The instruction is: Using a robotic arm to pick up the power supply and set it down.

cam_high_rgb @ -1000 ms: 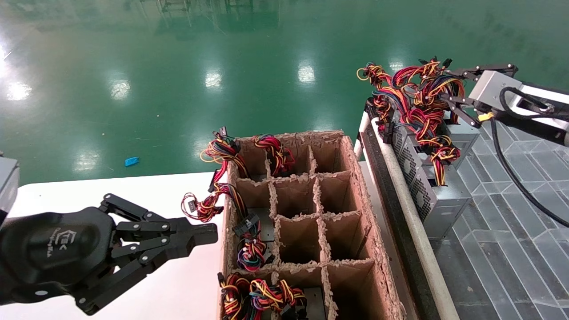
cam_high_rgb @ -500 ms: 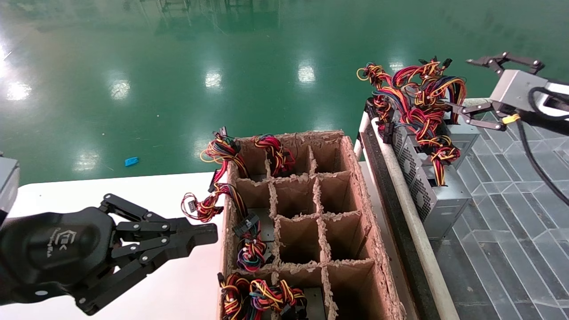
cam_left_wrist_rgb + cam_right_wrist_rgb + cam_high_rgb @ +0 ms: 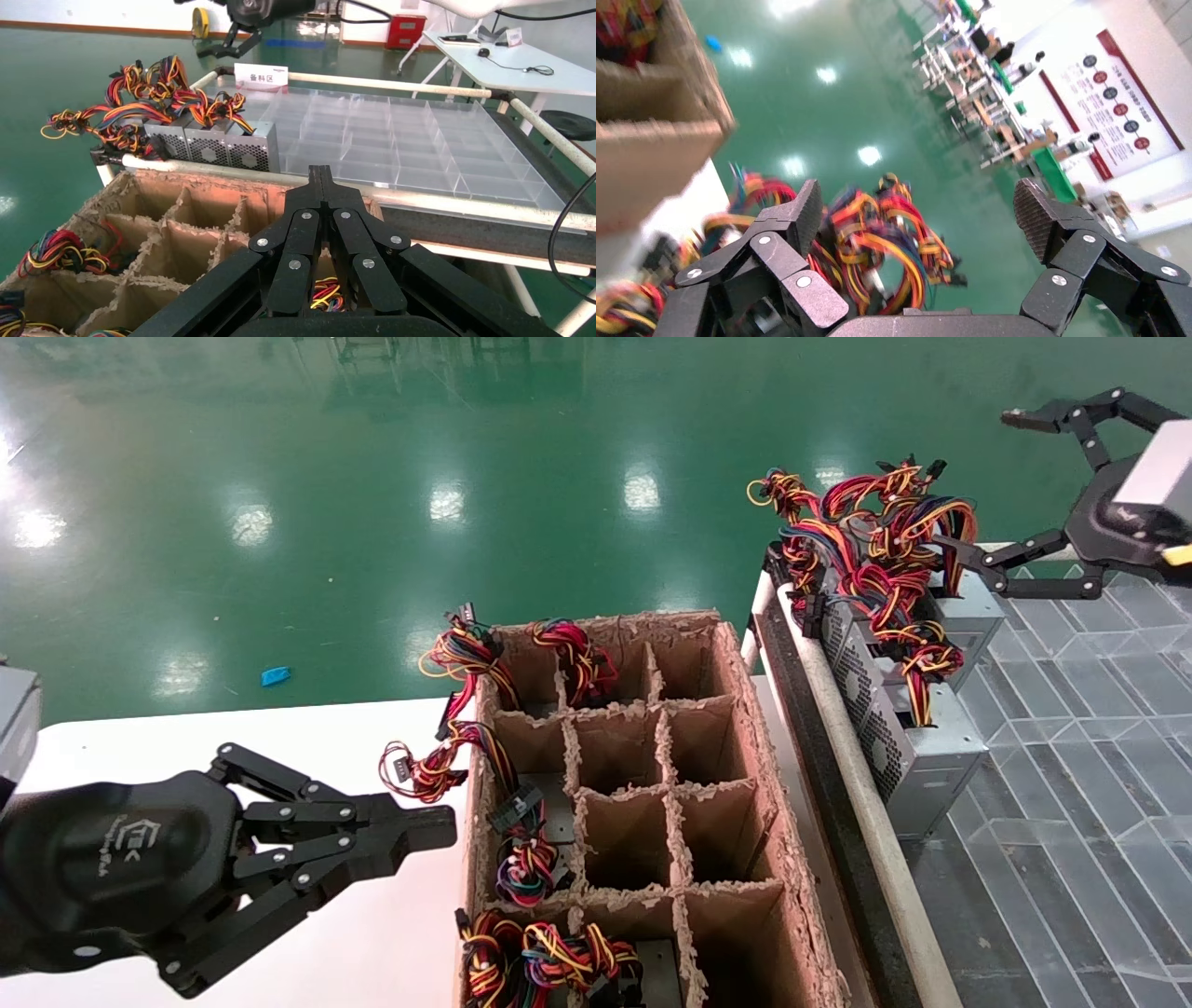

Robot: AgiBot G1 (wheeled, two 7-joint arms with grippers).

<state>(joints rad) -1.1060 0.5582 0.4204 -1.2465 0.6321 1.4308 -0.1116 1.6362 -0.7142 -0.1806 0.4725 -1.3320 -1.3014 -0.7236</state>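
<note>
Right now my robotic arm [image 3: 1001,491] hangs spread wide and empty just beside the power supply [image 3: 917,733], which stands in the clear tray [image 3: 1071,784]. I judge it heavy and rigid; I'd grip its metal sides, not the floppy wires [image 3: 875,547]. My left gripper [image 3: 424,831] idles pinched together.

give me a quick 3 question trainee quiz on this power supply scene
1. True or false: the right end effector is clamped on a power supply.
2. Multiple choice: the power supplies with wire bundles stand in: A) the cardboard box, B) the clear divided tray, C) the green floor.
3. Fill in: the left end effector hovers over the white ____, beside the cardboard box.

Key: 1 false, it is open and apart from the power supplies; 2 B; 3 table.
</note>
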